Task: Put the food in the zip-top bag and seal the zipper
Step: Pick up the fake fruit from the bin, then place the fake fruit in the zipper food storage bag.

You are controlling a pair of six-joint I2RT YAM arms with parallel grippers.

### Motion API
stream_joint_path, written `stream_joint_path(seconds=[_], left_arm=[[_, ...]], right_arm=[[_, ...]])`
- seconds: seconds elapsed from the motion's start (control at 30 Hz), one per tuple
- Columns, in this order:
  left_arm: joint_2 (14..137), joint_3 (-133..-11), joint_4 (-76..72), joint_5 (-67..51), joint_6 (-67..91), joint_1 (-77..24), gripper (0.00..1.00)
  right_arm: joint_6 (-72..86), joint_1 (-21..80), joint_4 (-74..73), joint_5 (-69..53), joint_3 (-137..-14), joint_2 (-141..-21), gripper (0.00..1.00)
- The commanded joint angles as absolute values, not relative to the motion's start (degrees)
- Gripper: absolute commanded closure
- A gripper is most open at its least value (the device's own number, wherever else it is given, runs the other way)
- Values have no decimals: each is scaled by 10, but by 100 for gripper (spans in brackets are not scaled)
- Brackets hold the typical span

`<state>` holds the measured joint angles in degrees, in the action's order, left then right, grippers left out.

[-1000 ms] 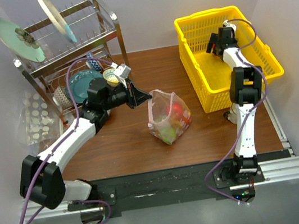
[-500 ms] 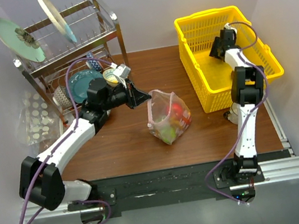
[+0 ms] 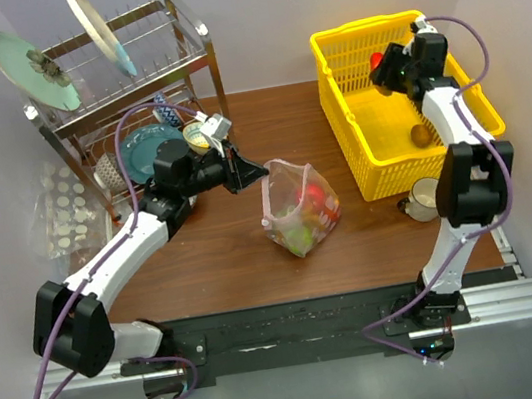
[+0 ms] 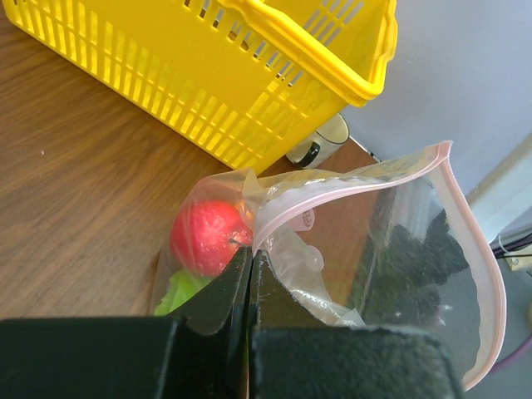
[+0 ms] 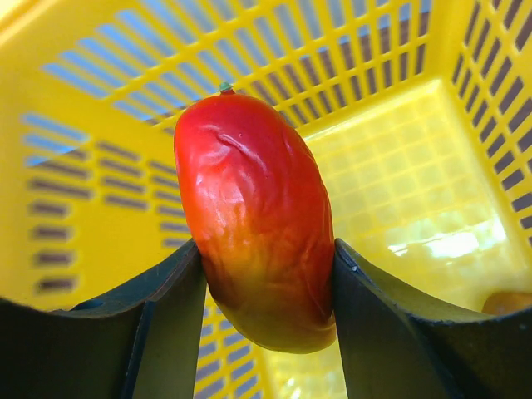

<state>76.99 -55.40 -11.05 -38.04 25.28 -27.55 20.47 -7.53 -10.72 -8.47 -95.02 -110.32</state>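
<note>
The zip-top bag (image 3: 298, 207) stands open on the wooden table, with red, green and orange food inside. My left gripper (image 3: 258, 172) is shut on the bag's left rim. In the left wrist view the fingertips (image 4: 249, 254) pinch the plastic just below the pink zipper (image 4: 332, 188), and a red fruit (image 4: 208, 237) and a green piece (image 4: 178, 293) show through the bag (image 4: 407, 249). My right gripper (image 3: 382, 64) is shut on a red-orange fruit (image 5: 258, 241) and holds it above the yellow basket (image 3: 337, 57). A tan piece (image 3: 422, 134) lies on the basket floor.
A metal dish rack (image 3: 191, 59) with plates and bowls stands at the back left. A clear bag of white discs (image 3: 66, 216) lies at the left edge. A cup (image 3: 422, 200) stands in front of the basket and also shows in the left wrist view (image 4: 322, 141).
My right arm has risen out of the basket and swung right, bringing up the red-orange fruit. The tan piece on the basket floor is now uncovered. The left arm and bag have not moved.
</note>
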Motion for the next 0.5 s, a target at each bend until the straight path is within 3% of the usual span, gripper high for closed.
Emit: stream_joint_path(seconds=[0.0,0.47], left_arm=[[749,-575,-111,-376,243,-278,100],[741,-577,-99,-363,238,-279,100]], right_arm=[[242,-75,-71,-166,-869,-1013,72],[235,-26,-160,-330,-720,-726,73]])
